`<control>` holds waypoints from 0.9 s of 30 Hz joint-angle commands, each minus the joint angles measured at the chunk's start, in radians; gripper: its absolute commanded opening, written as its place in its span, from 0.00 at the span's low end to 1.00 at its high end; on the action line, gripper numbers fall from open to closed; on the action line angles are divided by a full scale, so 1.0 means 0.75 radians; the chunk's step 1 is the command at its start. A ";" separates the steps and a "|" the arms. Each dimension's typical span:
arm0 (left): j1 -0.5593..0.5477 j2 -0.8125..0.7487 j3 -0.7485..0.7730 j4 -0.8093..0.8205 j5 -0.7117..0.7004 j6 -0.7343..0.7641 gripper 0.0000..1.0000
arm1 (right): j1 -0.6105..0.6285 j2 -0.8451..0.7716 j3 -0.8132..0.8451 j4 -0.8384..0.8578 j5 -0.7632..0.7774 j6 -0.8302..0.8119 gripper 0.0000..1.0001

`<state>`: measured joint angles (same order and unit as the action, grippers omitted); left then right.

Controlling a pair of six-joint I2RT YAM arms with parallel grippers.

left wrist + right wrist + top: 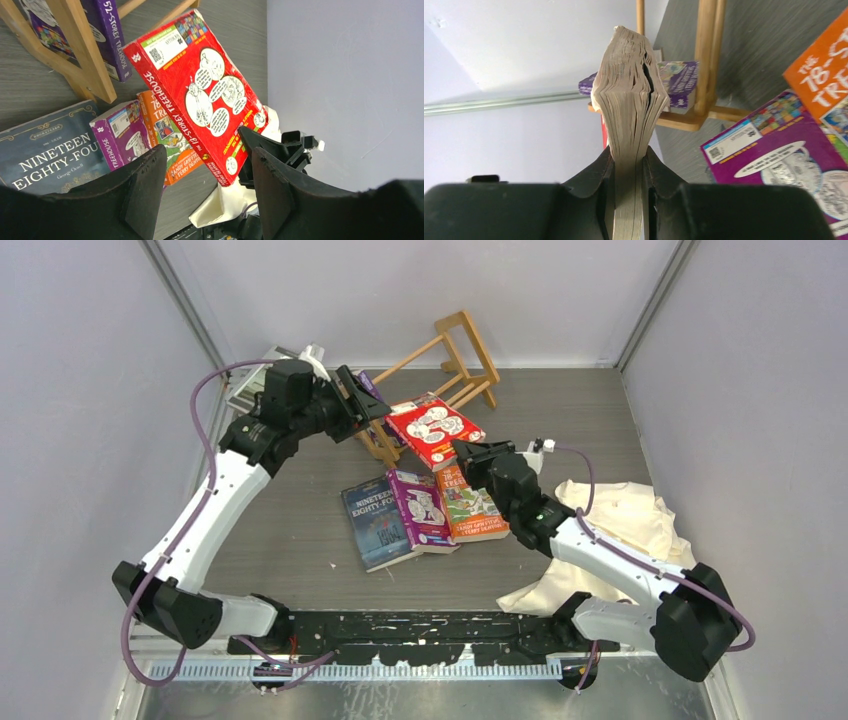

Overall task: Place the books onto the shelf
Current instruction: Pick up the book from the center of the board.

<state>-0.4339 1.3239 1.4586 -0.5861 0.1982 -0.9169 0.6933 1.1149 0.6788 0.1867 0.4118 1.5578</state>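
The right gripper [629, 167] pinches the red book [435, 430] by its pages, holding it just near of the tilted shelf [465, 355] at the far middle. The left gripper [206, 155] is spread beside it. The blue book [378, 520], purple book [420, 510] and orange book [468, 505] lie flat nearer.

Light-wood shelf [85, 50] askew at back, purple book [114, 35] inside. Red book [435, 430] raised, tilted, just beside. Dark blue book [378, 522], second purple book [422, 510], orange book [468, 505] flat, side by side.
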 commanded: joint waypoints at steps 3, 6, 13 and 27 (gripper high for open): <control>-0.015 0.010 0.041 0.093 0.048 -0.018 0.64 | -0.004 0.007 0.153 0.254 -0.068 0.079 0.01; -0.015 0.014 0.032 0.108 0.041 -0.026 0.64 | -0.004 0.014 0.166 0.277 -0.093 0.109 0.01; -0.015 0.036 0.038 0.142 -0.004 -0.058 0.64 | -0.005 0.024 0.177 0.301 -0.166 0.172 0.01; -0.015 0.120 0.111 0.175 -0.093 -0.092 0.63 | -0.004 -0.015 0.142 0.337 -0.277 0.270 0.01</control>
<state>-0.4431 1.4136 1.5070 -0.5232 0.1493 -0.9699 0.6918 1.1435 0.7502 0.2924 0.2398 1.7107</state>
